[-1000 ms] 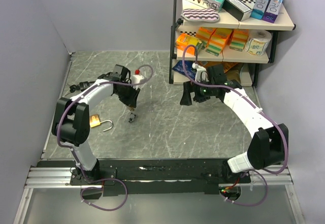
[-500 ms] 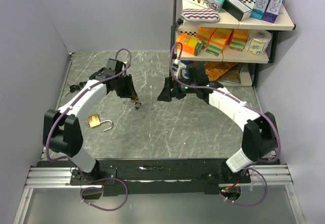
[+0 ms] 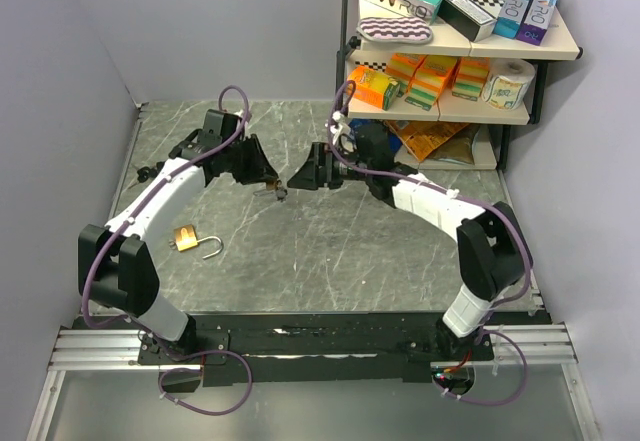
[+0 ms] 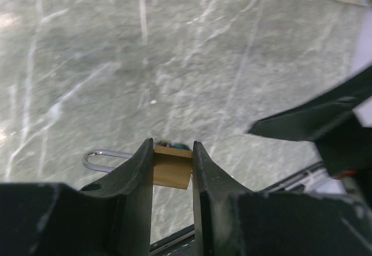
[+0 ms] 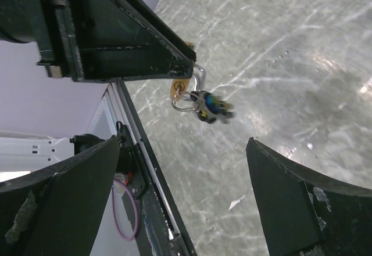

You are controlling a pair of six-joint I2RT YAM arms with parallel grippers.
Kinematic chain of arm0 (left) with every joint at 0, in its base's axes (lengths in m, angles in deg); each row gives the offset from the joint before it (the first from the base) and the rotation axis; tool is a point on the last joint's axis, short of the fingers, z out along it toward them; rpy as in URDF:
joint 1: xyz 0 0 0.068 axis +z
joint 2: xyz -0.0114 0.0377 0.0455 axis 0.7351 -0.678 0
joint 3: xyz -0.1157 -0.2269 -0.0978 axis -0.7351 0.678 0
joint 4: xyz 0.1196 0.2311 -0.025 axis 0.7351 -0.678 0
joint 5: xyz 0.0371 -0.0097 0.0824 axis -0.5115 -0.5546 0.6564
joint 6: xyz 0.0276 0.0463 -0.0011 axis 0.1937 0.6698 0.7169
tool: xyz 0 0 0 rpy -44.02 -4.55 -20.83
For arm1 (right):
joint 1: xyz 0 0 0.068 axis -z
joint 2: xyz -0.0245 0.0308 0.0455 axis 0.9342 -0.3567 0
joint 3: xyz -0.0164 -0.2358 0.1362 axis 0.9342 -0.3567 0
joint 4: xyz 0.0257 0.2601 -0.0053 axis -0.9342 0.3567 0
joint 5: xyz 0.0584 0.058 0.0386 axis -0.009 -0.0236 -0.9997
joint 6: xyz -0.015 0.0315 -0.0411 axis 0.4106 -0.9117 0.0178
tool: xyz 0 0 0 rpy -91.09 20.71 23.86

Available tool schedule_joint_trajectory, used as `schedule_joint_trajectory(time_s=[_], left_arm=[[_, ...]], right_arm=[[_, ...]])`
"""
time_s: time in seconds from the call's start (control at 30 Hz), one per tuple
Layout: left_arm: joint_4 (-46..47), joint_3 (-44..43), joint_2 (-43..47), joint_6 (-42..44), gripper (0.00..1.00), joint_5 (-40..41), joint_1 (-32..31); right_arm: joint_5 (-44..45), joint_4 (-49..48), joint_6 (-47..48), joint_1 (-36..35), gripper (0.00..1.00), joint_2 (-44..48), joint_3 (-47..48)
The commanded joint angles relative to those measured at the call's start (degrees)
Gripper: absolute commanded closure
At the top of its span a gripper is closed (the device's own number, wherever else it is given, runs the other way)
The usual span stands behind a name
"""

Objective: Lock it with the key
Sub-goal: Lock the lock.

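Note:
My left gripper is shut on a small brass padlock and holds it above the table; its silver shackle sticks out to the left. In the right wrist view the padlock hangs at the left gripper's tip with a bunch of keys dangling from it. My right gripper is open and empty, right beside the padlock and facing it; its jaws stand wide apart in front of the keys. One of its fingers shows in the left wrist view.
A second brass padlock with an open shackle lies on the table at the front left. Dark keys lie by the left wall. A shelf rack with boxes and packets stands at the back right.
Both arms have swung toward the table's middle. My left gripper carried the padlock and keys up and right; my right gripper moved left until it nearly meets them.

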Motion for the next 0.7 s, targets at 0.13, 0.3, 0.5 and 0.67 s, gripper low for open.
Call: schedule_joint_trajectory(time_s=[0.13,0.3,0.5,0.67], left_arm=[[5.46,-2.19,2.81,-3.14,0.99,-4.31,-1.93],[5.98,-2.02,2.90,-3.49,0.99,-4.66,-2.46],[6.69,-2.11,2.55,-4.20,0.99,-5.55,-2.81],[7.47,-2.11,2.73,-4.55,0.99,-4.93,-2.81]], right_arm=[[1.96,-8.42,-1.62,-2.96,0.02,-4.09,4.32],[2.59,-10.70,-2.32,-3.75,0.07,-5.15,5.20],[3.73,-10.62,-0.30,-4.63,0.19,-5.85,5.64],[4.08,-10.71,-0.82,-4.81,0.39,-5.59,4.85]])
